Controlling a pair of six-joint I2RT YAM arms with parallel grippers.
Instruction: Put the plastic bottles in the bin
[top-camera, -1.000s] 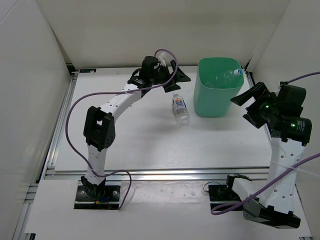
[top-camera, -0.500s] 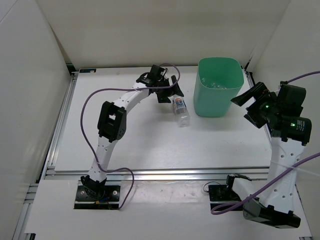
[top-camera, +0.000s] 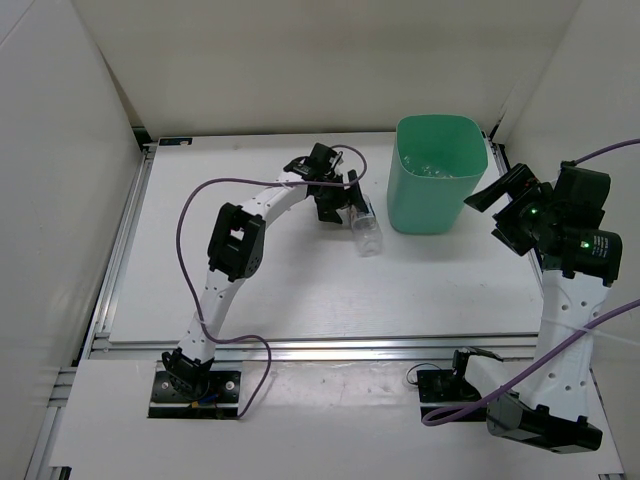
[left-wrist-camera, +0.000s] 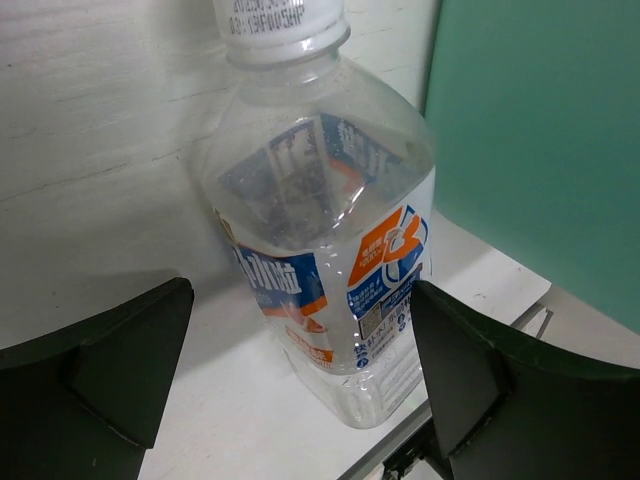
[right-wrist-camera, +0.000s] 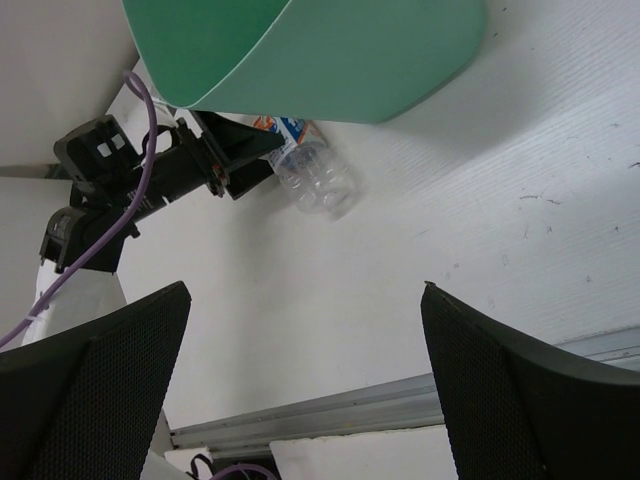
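One plastic bottle (top-camera: 368, 232), clear with a blue, orange and white label, shows on the tabletop (top-camera: 280, 290). It lies on its side just left of the bin (top-camera: 432, 205), close to the mint-green wall but apart from it as far as the overhead view tells. Its long axis runs roughly from the far edge toward the near edge and tilts a little. The white cap points away from the arm bases and the base points back toward them.

The left pincer (top-camera: 348, 203) is right over the capped half, with its jaws spread wide and gripping nothing. In the left wrist view the two dark fingers (left-wrist-camera: 110, 360) stand on either side of the bottle's labelled body (left-wrist-camera: 330, 230), so the gap lies across the long axis, not along it. Whether the fingers already touch the plastic cannot be told, as a sliver of tabletop shows only beside the left-hand one. The bin wall (left-wrist-camera: 540, 130) fills the right of that view, just beyond the right-hand finger.

The right pincer (top-camera: 495, 215) is also wide open and empty. It hovers on the far side of the bin from the bottle, well apart from it, and its wrist camera sees the bottle (right-wrist-camera: 315, 172) only past the bin's base (right-wrist-camera: 330, 50).

By my judgement the left arm is much the nearer and already squared to the bottle. A straight close should catch it across its width, followed by a short carry to the right over the rim.
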